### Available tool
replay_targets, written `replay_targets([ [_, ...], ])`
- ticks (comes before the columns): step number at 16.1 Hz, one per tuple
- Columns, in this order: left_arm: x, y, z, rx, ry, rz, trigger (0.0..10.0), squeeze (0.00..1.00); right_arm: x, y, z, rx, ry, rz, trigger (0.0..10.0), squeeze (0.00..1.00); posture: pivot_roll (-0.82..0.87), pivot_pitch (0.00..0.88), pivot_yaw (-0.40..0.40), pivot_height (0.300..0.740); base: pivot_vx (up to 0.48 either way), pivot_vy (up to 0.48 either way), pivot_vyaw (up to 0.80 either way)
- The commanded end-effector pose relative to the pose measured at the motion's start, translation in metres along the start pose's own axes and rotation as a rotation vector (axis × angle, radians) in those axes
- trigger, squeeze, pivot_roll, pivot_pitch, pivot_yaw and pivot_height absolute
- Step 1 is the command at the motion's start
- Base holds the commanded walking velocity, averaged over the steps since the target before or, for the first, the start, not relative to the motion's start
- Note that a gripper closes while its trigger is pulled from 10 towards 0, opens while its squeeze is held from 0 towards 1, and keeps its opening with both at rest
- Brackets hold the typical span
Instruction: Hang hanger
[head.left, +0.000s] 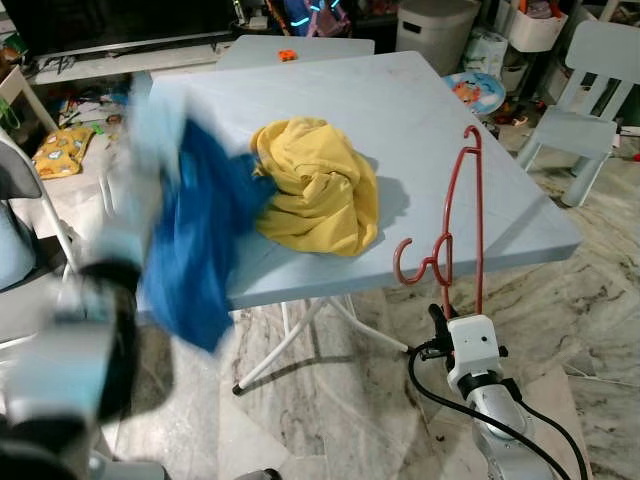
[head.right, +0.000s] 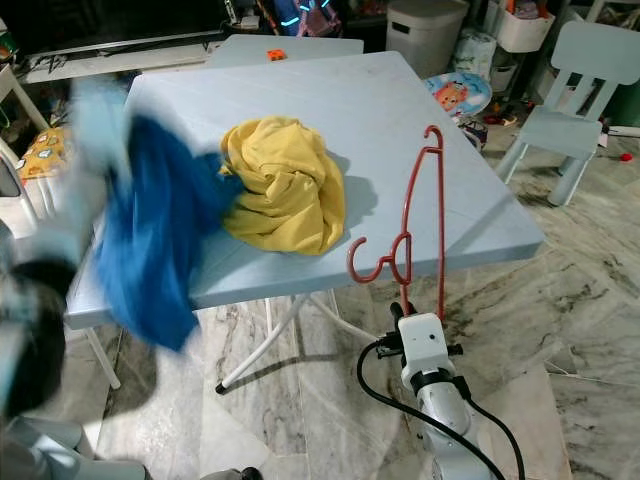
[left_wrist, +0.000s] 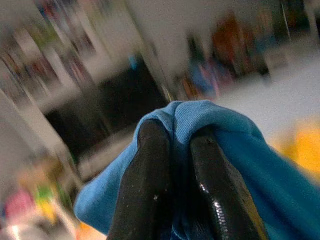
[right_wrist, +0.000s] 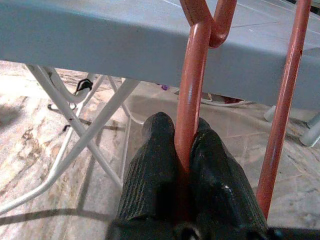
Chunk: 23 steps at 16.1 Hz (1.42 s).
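Observation:
My right gripper (right_wrist: 182, 150) is shut on a bar of a red hanger (head.left: 462, 215) and holds it out roughly level over the near right edge of the light blue table (head.left: 400, 110); its hook (head.left: 412, 262) points left. My left gripper (left_wrist: 175, 150) is shut on a blue cloth (head.left: 205, 245), which hangs blurred over the table's near left corner. A crumpled yellow garment (head.left: 318, 185) lies on the table beside the blue cloth.
The table stands on white folding legs (head.left: 290, 335) over a marble floor. A pale blue child's chair (head.left: 585, 110) is at the far right, a grey bin (head.left: 435, 30) behind the table, and toys lie on the floor at the far left.

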<state>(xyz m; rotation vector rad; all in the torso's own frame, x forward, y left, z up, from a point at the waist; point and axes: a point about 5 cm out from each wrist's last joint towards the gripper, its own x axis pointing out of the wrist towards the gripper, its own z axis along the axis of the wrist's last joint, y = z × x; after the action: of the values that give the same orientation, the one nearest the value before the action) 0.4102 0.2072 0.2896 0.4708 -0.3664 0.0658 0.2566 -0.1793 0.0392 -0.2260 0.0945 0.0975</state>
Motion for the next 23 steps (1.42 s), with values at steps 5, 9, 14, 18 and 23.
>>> replay_targets([
  [5,0.025,-0.009,0.074,0.131,-0.282,0.003,0.7,0.0,-0.006,-0.004,-0.003,0.011,0.022,-0.032,10.0,0.0,-0.07,0.087,0.054,0.74,0.0,0.0,0.0],
  [9,-0.008,-0.046,-0.018,0.157,0.017,-0.17,10.0,0.0,-0.01,0.0,-0.005,0.017,0.029,-0.026,10.0,0.0,-0.08,0.093,0.059,0.74,0.0,0.0,0.0],
  [14,-0.062,-0.043,-0.106,-0.119,0.413,-0.149,10.0,1.0,-0.008,-0.001,-0.005,0.01,0.042,-0.003,10.0,0.0,-0.06,0.098,0.039,0.74,0.0,0.0,0.0],
  [18,-0.063,-0.039,-0.107,-0.246,0.413,-0.173,10.0,1.0,-0.004,0.008,0.0,0.026,0.028,0.06,10.0,0.0,-0.05,0.092,0.04,0.74,0.0,0.0,0.0],
  [23,-0.073,-0.036,-0.109,-0.433,0.321,-0.123,10.0,1.0,0.0,0.003,0.0,0.029,0.025,0.035,10.0,0.0,-0.03,0.06,0.057,0.74,0.0,0.0,0.0],
])
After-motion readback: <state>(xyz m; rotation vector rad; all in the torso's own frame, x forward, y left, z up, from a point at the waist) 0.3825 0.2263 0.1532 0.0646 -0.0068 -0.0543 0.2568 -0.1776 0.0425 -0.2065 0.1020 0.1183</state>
